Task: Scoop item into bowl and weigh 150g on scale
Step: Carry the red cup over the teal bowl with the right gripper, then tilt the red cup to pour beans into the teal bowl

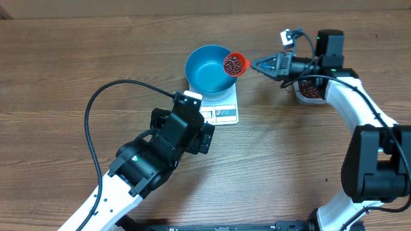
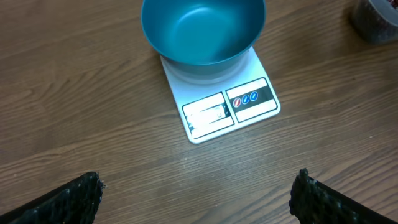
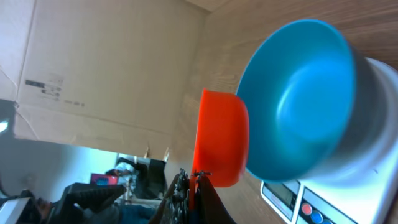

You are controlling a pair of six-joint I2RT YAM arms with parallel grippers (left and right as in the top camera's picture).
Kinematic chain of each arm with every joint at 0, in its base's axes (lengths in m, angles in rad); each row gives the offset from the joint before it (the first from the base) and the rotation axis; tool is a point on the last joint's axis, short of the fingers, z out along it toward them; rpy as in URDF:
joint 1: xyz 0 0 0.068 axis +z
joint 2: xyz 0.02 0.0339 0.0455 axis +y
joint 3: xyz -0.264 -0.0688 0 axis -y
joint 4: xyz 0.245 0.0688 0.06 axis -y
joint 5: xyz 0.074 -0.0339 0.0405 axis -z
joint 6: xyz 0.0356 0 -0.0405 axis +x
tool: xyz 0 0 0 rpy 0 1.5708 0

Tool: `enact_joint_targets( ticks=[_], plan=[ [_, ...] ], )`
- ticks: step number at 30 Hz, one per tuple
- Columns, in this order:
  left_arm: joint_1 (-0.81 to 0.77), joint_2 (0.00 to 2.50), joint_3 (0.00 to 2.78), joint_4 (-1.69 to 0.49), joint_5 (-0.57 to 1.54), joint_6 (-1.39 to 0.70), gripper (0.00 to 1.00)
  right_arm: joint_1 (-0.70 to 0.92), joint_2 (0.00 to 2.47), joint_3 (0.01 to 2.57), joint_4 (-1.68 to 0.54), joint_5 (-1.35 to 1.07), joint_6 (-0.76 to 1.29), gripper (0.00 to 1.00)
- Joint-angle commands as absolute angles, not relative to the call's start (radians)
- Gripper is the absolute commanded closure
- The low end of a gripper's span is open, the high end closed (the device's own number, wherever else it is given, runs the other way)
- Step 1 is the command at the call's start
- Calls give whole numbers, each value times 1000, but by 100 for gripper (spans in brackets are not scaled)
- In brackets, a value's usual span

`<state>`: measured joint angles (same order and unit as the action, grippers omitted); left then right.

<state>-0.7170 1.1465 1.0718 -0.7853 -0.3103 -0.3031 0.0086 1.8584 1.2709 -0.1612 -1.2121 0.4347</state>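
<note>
Two arms reach over a wooden table (image 1: 64,64). On the left, the left gripper (image 2: 198,196) is wide open and holds nothing, near the white scale (image 1: 225,114). The blue bowl (image 1: 207,70) sits on the scale. At the bowl's right rim is an orange scoop (image 1: 235,64) full of dark red-brown beans (image 1: 233,63). The right gripper (image 1: 257,65) is closed tight on the scoop's handle. Farther right, more beans lie in a clear tub (image 1: 300,97).

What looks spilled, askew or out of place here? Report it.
Nothing stands out. The bowl sits upright on the scale, empty; the orange scoop holds its beans at the bowl's rim, and no beans lie loose on the table.
</note>
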Motion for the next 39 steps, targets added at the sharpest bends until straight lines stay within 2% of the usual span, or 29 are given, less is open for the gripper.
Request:
enact_joint_targets(
  ticks=[1,12,39],
  plan=[
    [-707,1158,1068,-786,-314,-295,1,49,1861,1271,-122,-1133,476,96],
    [-707,1159,1068,-786,-314,-295,1,107,1861,1271,-60,-994,452,96],
    [-707,1159,1068,-786,-314,-295,0,107,1861,1271,-22,-985,22,96]
  ],
)
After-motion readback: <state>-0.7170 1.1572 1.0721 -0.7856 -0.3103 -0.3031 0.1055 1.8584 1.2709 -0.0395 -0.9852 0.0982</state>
